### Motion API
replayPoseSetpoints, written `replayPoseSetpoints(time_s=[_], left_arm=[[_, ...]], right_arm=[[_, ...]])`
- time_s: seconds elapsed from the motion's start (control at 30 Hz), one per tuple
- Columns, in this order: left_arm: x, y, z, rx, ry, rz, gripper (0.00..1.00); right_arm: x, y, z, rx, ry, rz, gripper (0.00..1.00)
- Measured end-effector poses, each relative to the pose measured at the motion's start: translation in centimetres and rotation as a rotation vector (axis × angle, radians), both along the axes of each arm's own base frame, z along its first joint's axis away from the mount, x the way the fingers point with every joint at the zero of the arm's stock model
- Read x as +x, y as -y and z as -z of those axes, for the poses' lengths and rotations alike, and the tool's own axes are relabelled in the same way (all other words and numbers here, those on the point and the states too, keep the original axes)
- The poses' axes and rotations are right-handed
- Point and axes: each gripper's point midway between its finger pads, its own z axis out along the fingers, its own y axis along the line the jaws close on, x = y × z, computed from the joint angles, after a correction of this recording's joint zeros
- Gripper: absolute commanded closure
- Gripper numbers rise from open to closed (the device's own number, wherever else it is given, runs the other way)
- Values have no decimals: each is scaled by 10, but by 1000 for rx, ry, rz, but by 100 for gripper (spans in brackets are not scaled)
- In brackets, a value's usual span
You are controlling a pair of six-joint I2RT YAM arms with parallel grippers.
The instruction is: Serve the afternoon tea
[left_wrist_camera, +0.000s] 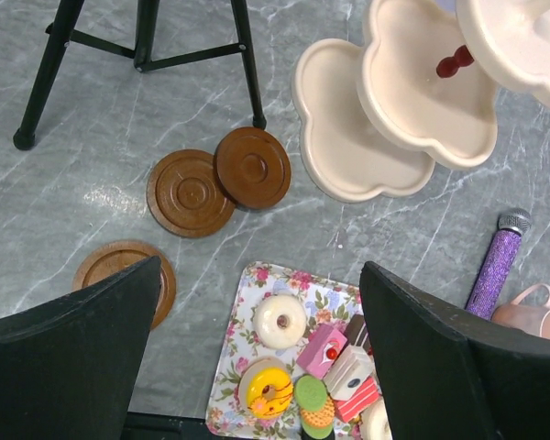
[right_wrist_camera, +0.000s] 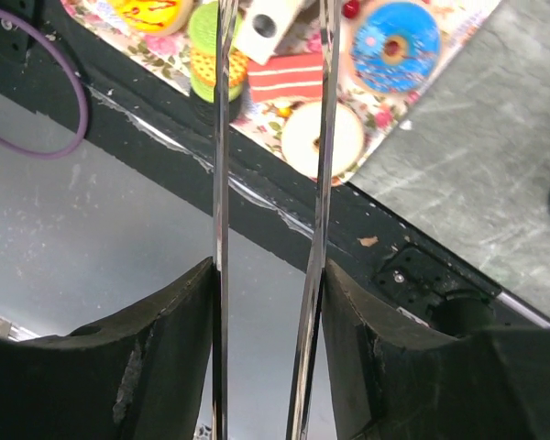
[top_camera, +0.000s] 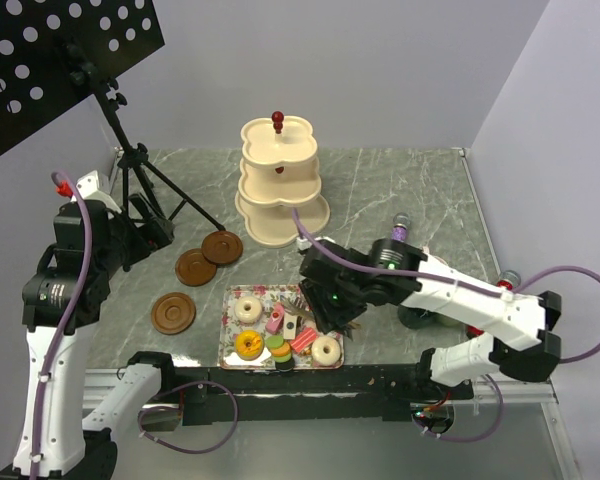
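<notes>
Toy doughnuts, cake slices and macarons lie on the floral tray [top_camera: 227, 300]: a white doughnut [top_camera: 247, 309], a yellow doughnut [top_camera: 248, 345], a pink cake slice [top_camera: 275, 319], stacked macarons [top_camera: 279, 351]. My right gripper [right_wrist_camera: 268, 275] holds metal tongs [right_wrist_camera: 222, 183]; their blades reach over the tray's near right part, either side of a white cake slice [right_wrist_camera: 264, 20]. A blue doughnut [right_wrist_camera: 396, 46] lies beside it. My left gripper [left_wrist_camera: 261, 266] is open and empty, high up, left of the tray. The cream stand [top_camera: 280, 180] is bare. Three brown saucers [top_camera: 222, 247] [top_camera: 195, 267] [top_camera: 173, 312] lie left of the tray.
A music stand tripod [top_camera: 140, 190] stands at the back left. A purple microphone [left_wrist_camera: 497, 261] and a pink mug [left_wrist_camera: 532, 318] lie right of the tray. A dark teal mug [top_camera: 418, 318] sits partly hidden under my right arm. The black table edge [right_wrist_camera: 284, 211] runs just before the tray.
</notes>
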Motion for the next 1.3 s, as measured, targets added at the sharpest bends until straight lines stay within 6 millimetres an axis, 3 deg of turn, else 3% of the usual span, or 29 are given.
replayPoseSetpoints(time_s=[0.23,0.6,1.3], left_arm=[[-6,-1,13,1,-11,-1,5],[-4,3,33,-10,-40,14,5],[11,8,30,-18,-14,33,4]], right_arm=[[0,-13,18,-73,-45,-41,48],[10,-25,24,-117,-49,-46,48],[13,-27,30,-128,-82,-27,50]])
